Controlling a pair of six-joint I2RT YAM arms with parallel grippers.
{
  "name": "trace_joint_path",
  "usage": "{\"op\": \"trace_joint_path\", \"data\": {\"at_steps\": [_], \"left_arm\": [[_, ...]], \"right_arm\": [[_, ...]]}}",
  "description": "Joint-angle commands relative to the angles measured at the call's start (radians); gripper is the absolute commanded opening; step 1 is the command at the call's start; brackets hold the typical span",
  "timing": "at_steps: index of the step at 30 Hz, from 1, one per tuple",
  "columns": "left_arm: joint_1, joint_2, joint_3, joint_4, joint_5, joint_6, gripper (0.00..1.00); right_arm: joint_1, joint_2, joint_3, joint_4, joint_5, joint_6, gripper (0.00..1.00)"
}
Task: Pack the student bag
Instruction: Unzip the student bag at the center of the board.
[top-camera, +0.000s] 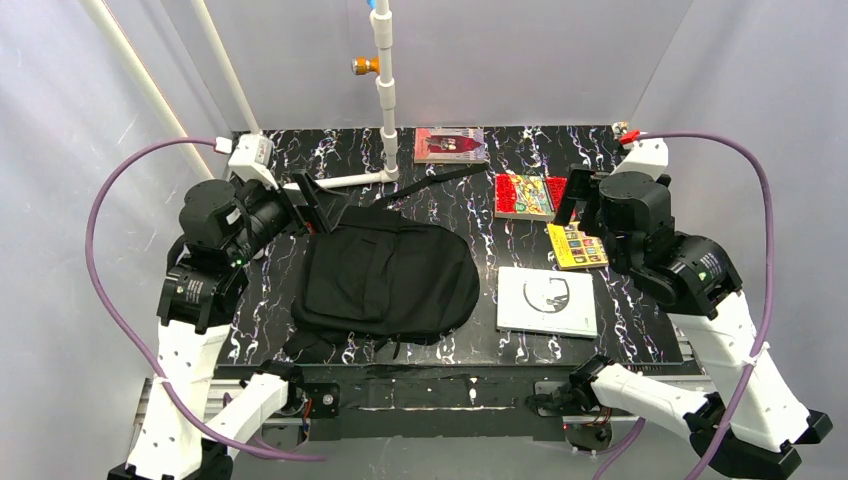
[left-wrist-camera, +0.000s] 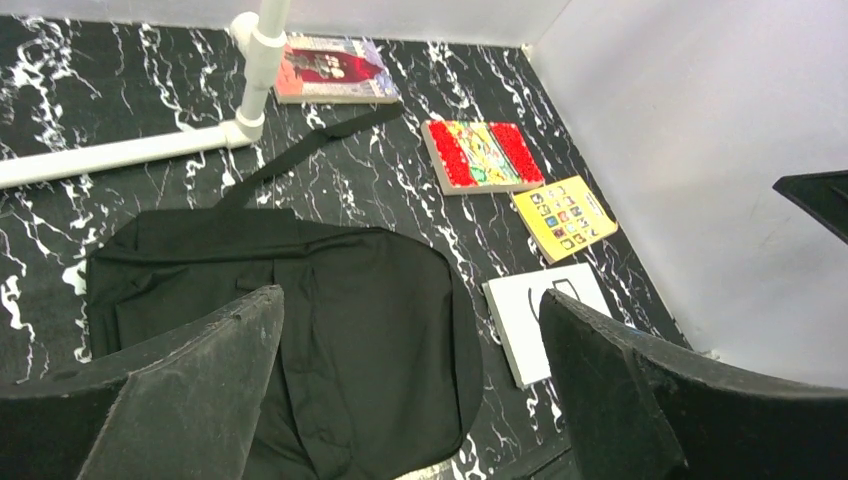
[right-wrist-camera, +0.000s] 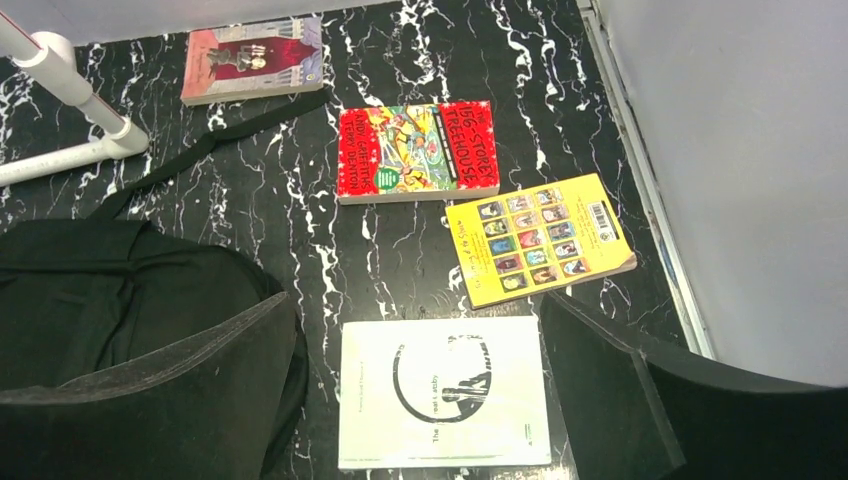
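The student bag (top-camera: 385, 280), a large black backpack, lies flat on the marbled table (top-camera: 480, 345) left of centre, one strap (top-camera: 440, 180) trailing towards the back. Right of it lie a white book (top-camera: 548, 302), a yellow book (top-camera: 576, 246) and a red book (top-camera: 524, 196); a pink-red book (top-camera: 451, 145) lies at the back. My left gripper (top-camera: 308, 203) hovers open above the bag's back-left edge, empty; its wrist view looks down on the bag (left-wrist-camera: 350, 320). My right gripper (top-camera: 574, 197) hangs open and empty over the yellow and red books, the white book (right-wrist-camera: 443, 392) showing between its fingers.
A white pipe stand (top-camera: 385, 90) rises from the table's back, with a foot (top-camera: 340, 182) running left just behind the bag. Grey walls close in the table on three sides. Purple cables (top-camera: 110, 290) loop beside both arms.
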Motion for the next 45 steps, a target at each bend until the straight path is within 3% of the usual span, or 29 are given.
{"op": "trace_joint_path", "data": {"at_steps": [1,8,13,15,17,20,24,25,27,28,32,35,40,45], "left_arm": [[-0.011,-0.004,-0.044,-0.013,0.032,-0.006,1.00],[-0.012,-0.005,-0.149,-0.033,0.104,-0.048,0.99],[-0.011,0.010,-0.221,-0.036,0.177,-0.073,0.99],[-0.012,0.017,-0.239,-0.057,0.179,-0.068,0.99],[-0.012,0.017,-0.257,-0.080,0.171,-0.056,0.99],[-0.012,0.000,-0.288,-0.112,0.145,-0.053,0.99],[-0.011,-0.032,-0.334,-0.136,0.111,-0.067,0.99],[-0.012,-0.039,-0.339,-0.146,0.095,-0.069,1.00],[-0.011,-0.051,-0.345,-0.168,0.066,-0.073,0.99],[-0.011,-0.059,-0.345,-0.174,0.059,-0.074,0.99],[-0.011,-0.068,-0.334,-0.186,0.049,-0.063,0.99],[-0.012,-0.070,-0.317,-0.198,0.045,-0.050,0.99],[-0.012,-0.086,-0.298,-0.207,0.043,-0.042,0.99],[-0.012,-0.097,-0.267,-0.221,0.037,-0.039,0.99]], "right_arm": [[-0.002,0.005,-0.035,-0.037,-0.026,0.050,1.00],[-0.002,-0.070,-0.228,0.077,-0.205,0.080,1.00],[0.004,-0.007,-0.365,0.162,-0.516,0.144,1.00],[0.109,0.017,-0.439,0.256,-0.565,0.241,1.00],[0.314,0.032,-0.499,0.327,-0.460,0.337,1.00],[0.645,0.189,-0.501,0.377,-0.263,0.461,1.00],[0.892,0.496,-0.351,0.310,-0.077,0.587,1.00],[0.915,0.558,-0.306,0.271,-0.039,0.625,0.97],[0.931,0.640,-0.238,0.243,-0.001,0.644,0.76],[0.933,0.666,-0.225,0.248,0.009,0.645,0.72],[0.933,0.749,-0.224,0.348,-0.001,0.630,0.70],[0.932,0.828,-0.160,0.270,0.014,0.671,0.56],[0.928,0.863,-0.139,0.282,0.077,0.715,0.55],[0.877,0.877,-0.174,0.314,0.013,0.755,0.54]]}}
